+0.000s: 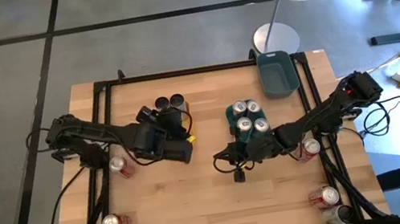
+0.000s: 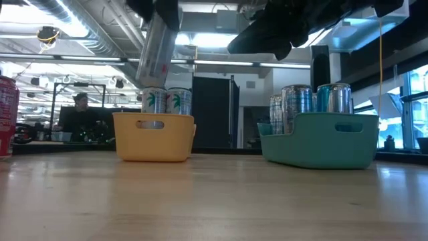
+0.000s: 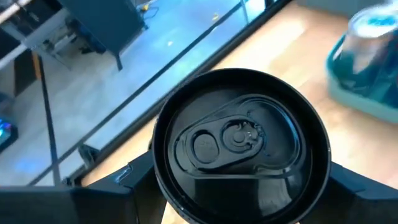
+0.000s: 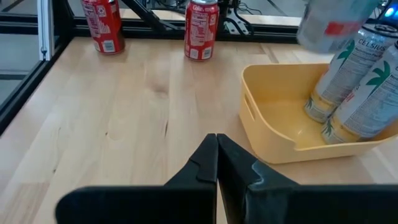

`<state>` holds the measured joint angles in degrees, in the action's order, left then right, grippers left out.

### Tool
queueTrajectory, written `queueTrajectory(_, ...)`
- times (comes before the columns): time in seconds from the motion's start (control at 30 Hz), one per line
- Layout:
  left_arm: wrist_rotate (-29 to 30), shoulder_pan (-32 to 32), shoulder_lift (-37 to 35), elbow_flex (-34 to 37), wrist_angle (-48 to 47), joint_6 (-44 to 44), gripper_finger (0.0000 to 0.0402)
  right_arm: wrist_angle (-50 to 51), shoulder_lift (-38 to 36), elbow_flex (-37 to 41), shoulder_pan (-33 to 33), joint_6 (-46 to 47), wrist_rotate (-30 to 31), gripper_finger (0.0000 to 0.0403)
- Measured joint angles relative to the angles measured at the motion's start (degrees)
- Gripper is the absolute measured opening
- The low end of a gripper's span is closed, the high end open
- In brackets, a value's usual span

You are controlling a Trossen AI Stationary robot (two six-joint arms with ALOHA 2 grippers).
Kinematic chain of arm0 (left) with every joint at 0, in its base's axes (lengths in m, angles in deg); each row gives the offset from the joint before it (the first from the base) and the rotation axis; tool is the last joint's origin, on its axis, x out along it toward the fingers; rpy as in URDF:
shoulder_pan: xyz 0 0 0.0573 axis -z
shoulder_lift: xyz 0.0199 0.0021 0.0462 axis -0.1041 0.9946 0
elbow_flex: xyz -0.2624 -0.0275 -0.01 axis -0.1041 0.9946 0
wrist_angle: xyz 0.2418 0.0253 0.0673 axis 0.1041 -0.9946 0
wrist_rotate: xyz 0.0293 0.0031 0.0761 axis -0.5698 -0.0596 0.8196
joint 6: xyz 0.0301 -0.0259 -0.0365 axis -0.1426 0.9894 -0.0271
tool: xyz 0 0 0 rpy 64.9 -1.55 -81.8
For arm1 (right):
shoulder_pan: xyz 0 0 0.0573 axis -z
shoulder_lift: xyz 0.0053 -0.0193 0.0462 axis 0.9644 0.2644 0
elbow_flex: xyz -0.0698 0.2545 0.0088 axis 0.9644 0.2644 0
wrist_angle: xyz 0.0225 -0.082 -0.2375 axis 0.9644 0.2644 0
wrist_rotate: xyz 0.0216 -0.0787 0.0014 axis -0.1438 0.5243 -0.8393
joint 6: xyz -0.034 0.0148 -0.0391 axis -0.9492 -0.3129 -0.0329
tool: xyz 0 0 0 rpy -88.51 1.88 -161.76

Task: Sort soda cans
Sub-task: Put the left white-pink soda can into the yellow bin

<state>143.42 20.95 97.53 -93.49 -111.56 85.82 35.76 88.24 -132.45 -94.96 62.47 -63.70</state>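
My left gripper holds a silver can with a black top, above the yellow tray. That tray holds two upright silver cans, which stand on their bases. The teal tray holds four silver cans. Red cans stand on the table near its left edge and its right edge. My right gripper is shut, empty, and hovers over bare wood near the teal tray. My left gripper pinches the can between its two fingers, one on each side of the wall just below the top rim. The can is lifted clear of the table. In the low view it hangs tilted above the yellow tray.
An empty dark tray sits at the table's far right corner. A black frame rail runs around the table top. Open wood lies toward the near edge between the red cans.
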Motion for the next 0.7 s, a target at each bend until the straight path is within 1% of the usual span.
queueTrajectory(0.07, -0.24, -0.25, -0.03, 3.06, 2.09, 0.72, 0.0255, -0.04, 0.18, 0.00, 0.00, 0.53, 0.02, 0.0005)
queueTrajectory(0.2, -0.10, -0.95, -0.37, 8.37, 10.56, 1.02, 0.0255, -0.08, 0.66, 0.00, 0.02, 0.92, 0.05, 0.0005)
queueTrajectory(0.43, -0.71, -2.91, -0.37, 16.42, 28.48, -3.66, 0.0255, -1.02, 1.83, 0.00, 0.02, 1.51, 0.07, 0.0005)
queueTrajectory(0.7, -1.15, -6.25, -0.37, 25.79, 42.91, -3.48, 0.0255, -1.52, 2.68, -0.02, 0.04, 1.78, 0.11, 0.0005)
